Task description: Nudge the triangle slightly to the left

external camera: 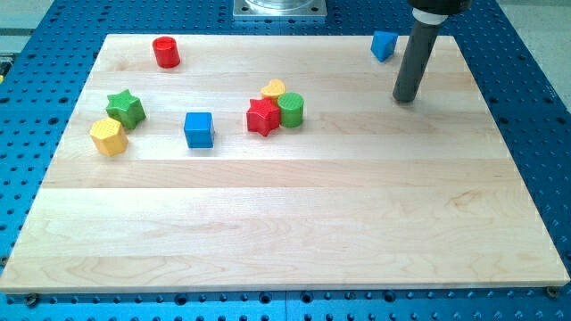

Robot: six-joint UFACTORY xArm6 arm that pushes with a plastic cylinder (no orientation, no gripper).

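Note:
The blue triangle block (384,45) lies near the view's top edge of the wooden board (294,232), right of centre. My tip (406,98) rests on the board just below and to the right of the blue triangle, a short gap apart from it. The dark rod rises from the tip toward the view's top.
A red cylinder (166,52) sits at the top left. A green star (126,108) and a yellow hexagon (109,136) sit at the left. A blue cube (199,129) is left of centre. A red star (263,117), green cylinder (291,110) and yellow heart (273,89) cluster at centre.

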